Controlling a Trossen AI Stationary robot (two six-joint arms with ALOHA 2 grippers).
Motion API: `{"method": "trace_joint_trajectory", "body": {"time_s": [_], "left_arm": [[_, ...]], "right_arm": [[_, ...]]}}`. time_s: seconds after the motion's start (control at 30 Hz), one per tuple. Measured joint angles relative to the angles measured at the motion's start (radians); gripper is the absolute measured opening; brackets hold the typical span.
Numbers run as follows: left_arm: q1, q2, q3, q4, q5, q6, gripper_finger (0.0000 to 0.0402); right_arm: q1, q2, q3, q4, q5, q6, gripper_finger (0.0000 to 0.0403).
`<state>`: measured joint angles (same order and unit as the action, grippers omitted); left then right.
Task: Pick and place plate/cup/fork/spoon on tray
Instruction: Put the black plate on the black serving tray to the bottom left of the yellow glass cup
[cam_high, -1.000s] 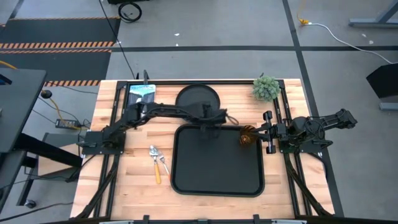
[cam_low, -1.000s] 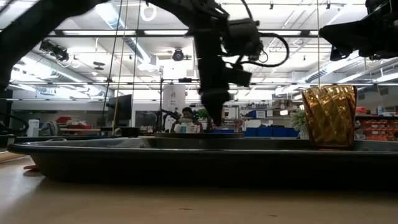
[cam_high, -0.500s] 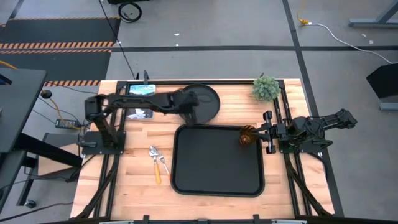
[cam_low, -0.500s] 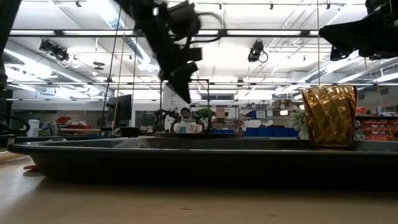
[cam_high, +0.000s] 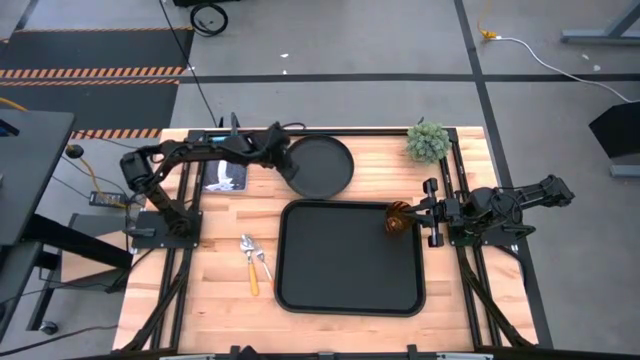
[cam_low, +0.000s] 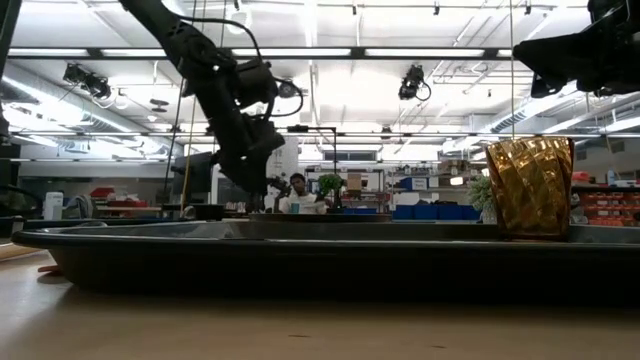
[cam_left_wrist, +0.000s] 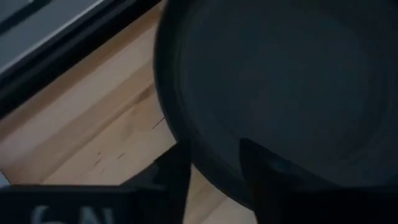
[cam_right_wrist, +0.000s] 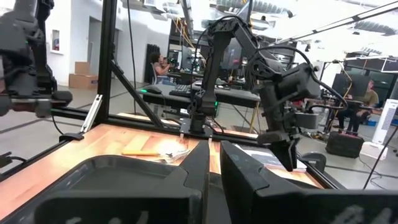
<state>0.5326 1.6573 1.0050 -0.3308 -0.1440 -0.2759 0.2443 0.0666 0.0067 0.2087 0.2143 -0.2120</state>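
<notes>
Lying flat at the far side of the tabletop (cam_high: 200, 300), the plate (cam_high: 320, 165) sits just beyond the tray's (cam_high: 350, 258) far edge, outside the tray. The left hand (cam_high: 283, 160) is at the plate's left rim; in the left wrist view its two fingers (cam_left_wrist: 258, 163) stand apart on either side of that rim (cam_left_wrist: 186, 134), open around it, and whether they touch it cannot be told.

The cup (cam_high: 398, 219) stands upright in the tray's far right corner, showing as an amber ribbed tumbler (cam_low: 529, 186) in the low view. The right hand (cam_high: 428, 213) rests just beside the cup at the tray's right edge, its fingers (cam_right_wrist: 239, 165) close together with only a narrow gap, holding nothing.

The fork (cam_high: 264, 262) and the spoon (cam_high: 248, 263) lie side by side on the bare wood left of the tray, well apart from both hands. A small green plant (cam_high: 427, 141) stands at the far right corner of the tabletop, and a blue-and-white card (cam_high: 226, 163) lies near the far left corner, partly under the left arm.
</notes>
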Motion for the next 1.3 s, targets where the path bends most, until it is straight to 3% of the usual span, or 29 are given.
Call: {"method": "trace_joint_trajectory", "body": {"time_s": [0.23, 0.6, 0.87, 1.3], "left_arm": [[0.028, 0.025, 0.001, -0.024, 0.026, -0.053, 0.0219], [0.06, 0.1, 0.0, -0.063, 0.106, -0.088, 0.0204], [0.057, 0.112, 0.0, -0.063, 0.102, -0.086, 0.0146], [0.059, 0.112, 0.001, -0.002, -0.013, -0.137, 0.002]], "right_arm": [[0.0, 0.0, 0.0, 0.0, 0.0, 0.0, 0.0045], [0.0, 0.0, 0.0, 0.0, 0.0, 0.0, 0.0045], [0.0, 0.0, 0.0, 0.0, 0.0, 0.0, 0.0045], [0.0, 0.0, 0.0, 0.0, 0.0, 0.0, 0.0045]]}}
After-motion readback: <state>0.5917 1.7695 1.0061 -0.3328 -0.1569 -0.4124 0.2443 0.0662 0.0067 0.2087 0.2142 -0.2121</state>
